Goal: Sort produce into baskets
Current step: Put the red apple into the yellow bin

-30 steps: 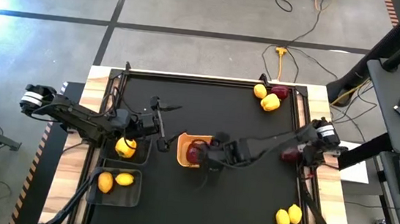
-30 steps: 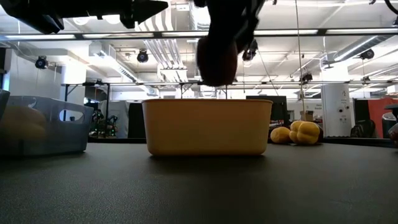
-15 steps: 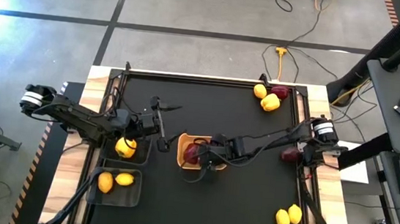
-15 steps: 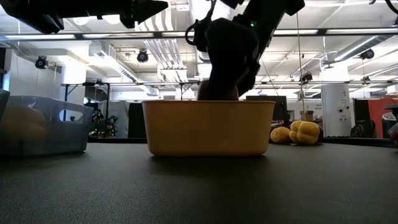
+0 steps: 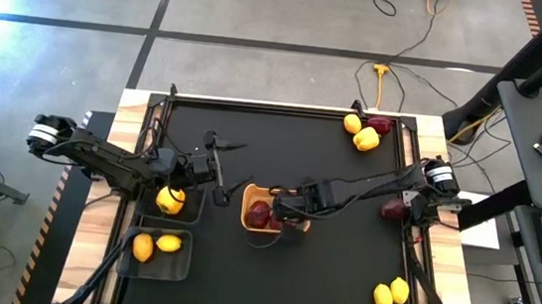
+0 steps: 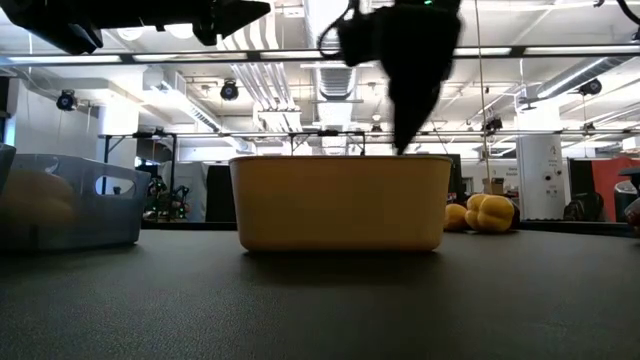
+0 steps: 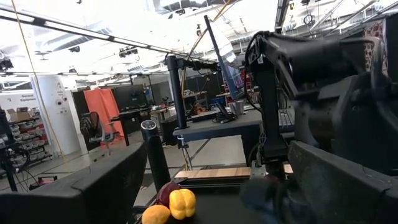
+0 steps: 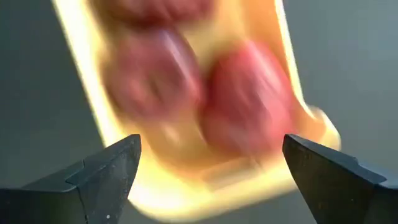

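while right end effector (image 8: pixel 208 177) hangs wide open, empty: tray (image 5: pixel 249 193) holds three red fruits (image 8: pixel 249 96).

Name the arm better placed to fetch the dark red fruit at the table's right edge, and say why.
Right. The right gripper hangs open and empty over the yellow tray, on the same side as the dark red fruit. The left gripper sits across the table by the bins.
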Tool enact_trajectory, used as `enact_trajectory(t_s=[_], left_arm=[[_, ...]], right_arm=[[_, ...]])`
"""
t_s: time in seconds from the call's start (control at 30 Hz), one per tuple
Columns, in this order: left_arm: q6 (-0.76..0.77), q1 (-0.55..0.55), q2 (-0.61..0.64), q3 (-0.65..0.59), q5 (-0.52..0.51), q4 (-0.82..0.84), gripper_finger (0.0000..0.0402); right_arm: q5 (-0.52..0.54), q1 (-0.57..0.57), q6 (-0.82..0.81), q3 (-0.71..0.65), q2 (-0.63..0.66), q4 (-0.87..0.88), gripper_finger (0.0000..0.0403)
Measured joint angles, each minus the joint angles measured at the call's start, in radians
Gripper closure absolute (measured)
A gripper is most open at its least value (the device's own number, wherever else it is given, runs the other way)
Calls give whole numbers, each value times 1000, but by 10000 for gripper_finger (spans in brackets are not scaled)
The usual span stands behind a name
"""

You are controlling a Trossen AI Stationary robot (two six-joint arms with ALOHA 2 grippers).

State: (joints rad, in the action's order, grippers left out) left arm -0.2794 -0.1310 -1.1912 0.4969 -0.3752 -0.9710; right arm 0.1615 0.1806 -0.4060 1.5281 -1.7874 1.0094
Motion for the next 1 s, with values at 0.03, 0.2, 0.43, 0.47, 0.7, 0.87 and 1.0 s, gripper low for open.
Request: enact_trajectory(t_s=[0.03, 0.2, 0.43, 0.47, 0.7, 0.87, 1.0], left_arm=[[0, 0, 0, 0, 0, 0, 29], [0, 0, 0, 0, 0, 0, 29], [2, 0, 0, 0, 0, 0, 29], [2, 0, 0, 0, 0, 1, 29], [4, 0, 0, 0, 0, 0, 29], [4, 0, 0, 0, 0, 0, 29], [2, 0, 0, 0, 0, 0, 29]], right_arm=[[8, 0, -19, 17, 3, 77, 19], [98, 9, -84, 16, 36, 477, 19], [20, -44, -138, -207, 153, 492, 19], [14, -53, -133, -247, 160, 499, 19], [-32, -116, -3, -519, 192, 479, 19], [-42, -141, 127, -672, 188, 436, 19], [-46, -144, 182, -748, 189, 376, 19]])
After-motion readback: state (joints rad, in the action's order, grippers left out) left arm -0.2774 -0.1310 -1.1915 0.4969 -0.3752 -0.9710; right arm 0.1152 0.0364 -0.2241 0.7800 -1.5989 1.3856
